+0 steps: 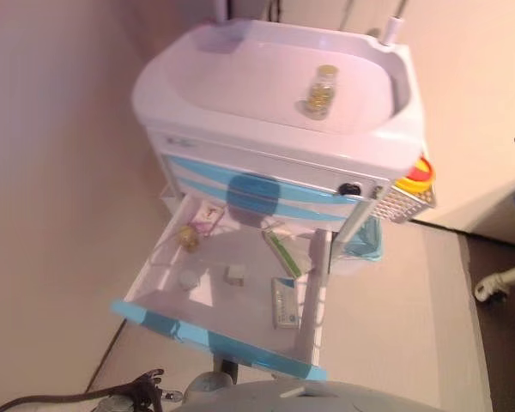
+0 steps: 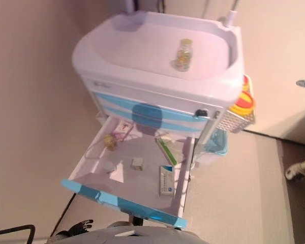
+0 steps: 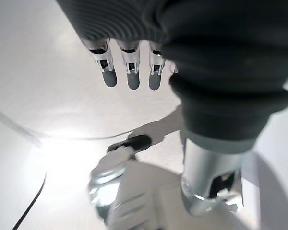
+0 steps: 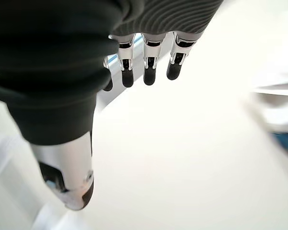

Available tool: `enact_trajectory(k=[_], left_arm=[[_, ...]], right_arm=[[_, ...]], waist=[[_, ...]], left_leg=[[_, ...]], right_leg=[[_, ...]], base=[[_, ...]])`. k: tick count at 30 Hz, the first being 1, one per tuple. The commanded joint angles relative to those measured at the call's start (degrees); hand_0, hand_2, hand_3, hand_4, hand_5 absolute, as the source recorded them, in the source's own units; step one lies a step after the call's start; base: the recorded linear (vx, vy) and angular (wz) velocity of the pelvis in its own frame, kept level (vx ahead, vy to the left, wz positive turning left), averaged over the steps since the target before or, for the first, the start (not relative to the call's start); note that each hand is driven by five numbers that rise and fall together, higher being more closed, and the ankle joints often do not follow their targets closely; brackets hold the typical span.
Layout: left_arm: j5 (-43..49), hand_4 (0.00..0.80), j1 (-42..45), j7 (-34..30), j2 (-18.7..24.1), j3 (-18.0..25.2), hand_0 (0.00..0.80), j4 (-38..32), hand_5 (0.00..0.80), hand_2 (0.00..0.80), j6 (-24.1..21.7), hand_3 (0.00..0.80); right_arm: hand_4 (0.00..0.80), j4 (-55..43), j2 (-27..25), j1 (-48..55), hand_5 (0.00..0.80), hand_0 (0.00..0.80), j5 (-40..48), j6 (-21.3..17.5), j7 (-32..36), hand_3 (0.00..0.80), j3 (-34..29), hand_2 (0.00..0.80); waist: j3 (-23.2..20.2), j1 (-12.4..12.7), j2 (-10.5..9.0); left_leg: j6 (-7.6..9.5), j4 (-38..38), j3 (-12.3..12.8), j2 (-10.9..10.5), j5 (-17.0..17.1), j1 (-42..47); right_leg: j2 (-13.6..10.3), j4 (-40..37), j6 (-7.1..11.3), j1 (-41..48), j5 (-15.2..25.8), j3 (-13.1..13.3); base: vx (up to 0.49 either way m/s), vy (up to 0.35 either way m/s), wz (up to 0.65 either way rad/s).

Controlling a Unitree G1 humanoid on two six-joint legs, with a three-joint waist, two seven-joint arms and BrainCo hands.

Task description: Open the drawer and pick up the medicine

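So the small clear medicine bottle with yellowish contents [image 1: 321, 91] is standing upright on the white dished plastic top [image 1: 240, 77] of the cart, toward its right side, nowhere near either hand. The cart itself is a white plastic medical trolley with light blue striped drawer fronts [image 1: 266, 193], and one white drawer with a light blue front edge [image 1: 215, 330] is pulled all the way out below the closed ones. Inside that drawer there's a little jumble: a flat white and blue medicine box [image 2: 166, 181] near the front right corner, a green and white box [image 1: 281, 251] lying at an angle further back, a small whitish cube-shaped box [image 2: 138, 163] around the middle, a small yellowish bottle [image 1: 188, 237] toward the back left, and a pinkish packet [image 1: 209, 215] right at the back. A white mesh basket [image 1: 405, 204] hangs off the cart's right side with something red and yellow [image 1: 420, 174] in it. The floor is plain pale beige [image 1: 43, 257], and there's a darker strip of floor [image 1: 506, 343] off to the right. The left hand [image 3: 129, 67] shows in its own wrist view hanging over bare floor, fingers straight and relaxed, holding nothing. Same deal with the right hand [image 4: 149, 60] in its wrist view: fingers loose and straight, empty, well away from the bottle and the drawer stuff.
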Motion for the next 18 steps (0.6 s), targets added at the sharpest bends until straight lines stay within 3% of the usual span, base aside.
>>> enact_trajectory(k=[1,9,18], left_arm=[[3.4,0.0,-2.8,-0.4,-0.2,-2.4,0.0,3.3,0.0,0.0,-1.8,0.0],[8.4,0.0,-4.4,0.2,-0.1,-4.9,0.0,2.9,0.0,0.0,-1.3,0.0],[10.8,0.0,-5.0,-0.1,-0.2,-7.1,0.0,-0.2,0.0,0.0,-1.9,0.0]], right_arm=[[0.0,-3.9,4.8,2.0,0.0,0.0,4.9,-3.2,-3.7,0.0,-0.8,0.0],[0.0,-2.0,17.2,11.3,0.0,0.0,3.6,-4.2,-3.7,0.0,2.1,0.0],[0.0,5.9,25.7,16.5,0.0,0.0,6.6,-4.8,0.7,0.0,5.4,0.0]], waist=[[-1.4,1.2,-1.48],[-0.9,-1.1,-0.33],[-0.3,-2.5,0.97]], left_leg=[[1.91,2.7,2.4,-2.3,-10.6,2.9],[1.99,3.4,5.5,-1.7,-11.1,2.7],[1.85,3.6,7.9,-1.2,-10.9,2.2]], right_leg=[[-1.4,-0.1,4.17,-4.4,5.3,2.6],[-1.3,-0.3,4.37,-5.2,5.7,3.8],[-1.2,-0.2,4.54,-6.0,5.9,4.1]], base=[[-0.037,-0.072,-0.38],[-0.021,-0.055,-0.3],[0.012,0.002,-0.16]])
